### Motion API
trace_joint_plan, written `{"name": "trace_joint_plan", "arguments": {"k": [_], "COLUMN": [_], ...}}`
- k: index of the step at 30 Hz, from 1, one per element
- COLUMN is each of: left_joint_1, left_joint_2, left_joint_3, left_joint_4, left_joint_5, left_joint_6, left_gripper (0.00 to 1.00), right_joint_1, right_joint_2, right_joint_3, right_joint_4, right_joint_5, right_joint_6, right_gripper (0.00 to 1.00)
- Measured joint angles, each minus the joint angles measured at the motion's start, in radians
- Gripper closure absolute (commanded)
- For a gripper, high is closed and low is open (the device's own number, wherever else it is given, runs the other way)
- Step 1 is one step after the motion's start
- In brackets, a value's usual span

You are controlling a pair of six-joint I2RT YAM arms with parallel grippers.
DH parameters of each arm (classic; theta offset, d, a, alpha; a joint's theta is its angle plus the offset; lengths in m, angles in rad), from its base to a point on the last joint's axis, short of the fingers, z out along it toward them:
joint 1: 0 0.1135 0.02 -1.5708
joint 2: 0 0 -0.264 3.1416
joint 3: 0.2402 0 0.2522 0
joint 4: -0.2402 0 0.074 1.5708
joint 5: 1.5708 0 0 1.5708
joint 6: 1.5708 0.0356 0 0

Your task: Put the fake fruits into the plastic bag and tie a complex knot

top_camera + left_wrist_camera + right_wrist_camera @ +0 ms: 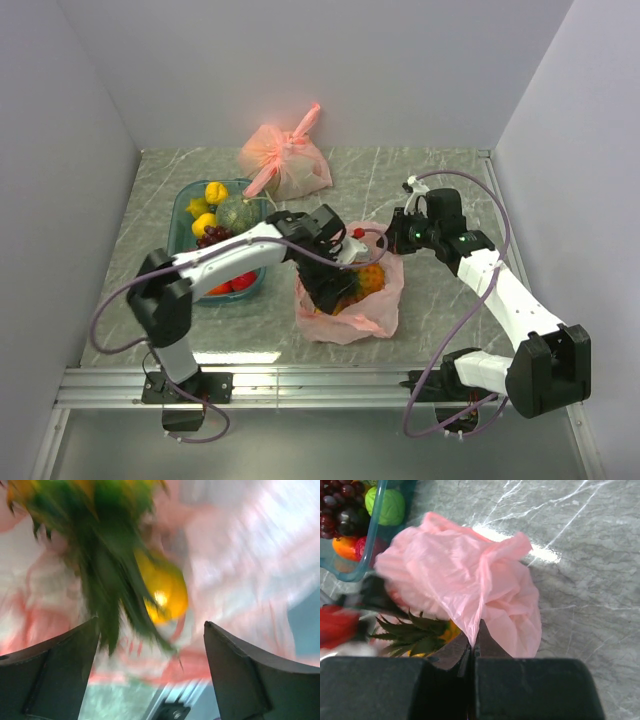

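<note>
The salmon-pink plastic bag (350, 318) lies open in the middle of the table, and no knot shows on it. My left gripper (335, 285) hangs in its mouth, open (151, 625) with nothing between the fingers. Just past them a blurred pineapple (107, 575) with green leaves sits loose in the bag beside a yellow-orange fruit (162, 592). My right gripper (390, 238) is shut (475, 642) on the plastic bag's (460, 570) upper edge and holds it up. Pineapple leaves (415, 632) show under that edge.
A teal container (182, 215) left of the bag holds more fake fruits: yellow ones, purple grapes (337, 510), a green ball (387, 505), red ones. A paler tied pink bag (290, 165) with a long tail sits at the back. Walls stand on three sides.
</note>
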Motion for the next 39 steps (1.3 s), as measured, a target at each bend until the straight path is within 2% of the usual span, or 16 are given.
{"name": "trace_joint_plan", "arguments": {"k": [5,8,10,14,19,22,24,29,37,39], "left_joint_1": [0.000,0.017,0.068,0.312,0.637,0.770,0.819,0.896,0.894,0.894], "left_joint_2": [-0.204,-0.291,-0.344,-0.396,-0.320,-0.285,-0.275,-0.275,-0.239,-0.218], "left_joint_3": [-0.068,-0.071,-0.070,-0.039,0.069,0.068,0.053,-0.031,-0.127,-0.140], "left_joint_4": [-0.035,-0.032,-0.002,0.063,0.072,0.017,-0.026,-0.092,-0.100,-0.088], "left_joint_5": [-0.032,-0.046,-0.037,-0.019,-0.064,-0.095,-0.121,-0.180,-0.138,-0.116], "left_joint_6": [0.132,0.153,0.139,0.081,0.032,0.034,0.040,0.062,0.069,0.066], "left_gripper": [0.07,0.03,0.01,0.00,0.01,0.01,0.01,0.01,0.01,0.09], "right_joint_1": [-0.002,-0.002,-0.002,-0.002,-0.002,-0.002,-0.002,-0.002,-0.002,-0.002], "right_joint_2": [0.000,0.000,0.000,0.000,0.000,0.000,0.000,0.000,0.021,0.021], "right_joint_3": [0.000,0.000,-0.001,-0.002,-0.002,-0.002,-0.002,-0.002,-0.002,-0.002], "right_joint_4": [0.001,0.001,0.001,0.001,0.000,0.000,0.000,0.001,0.000,0.001], "right_joint_5": [0.010,0.010,0.010,0.008,0.007,0.007,0.007,0.005,-0.004,-0.005], "right_joint_6": [0.000,0.000,0.000,-0.003,-0.009,-0.011,-0.011,-0.011,-0.011,-0.011], "right_gripper": [1.00,1.00,1.00,1.00,1.00,1.00,1.00,1.00,1.00,1.00]}}
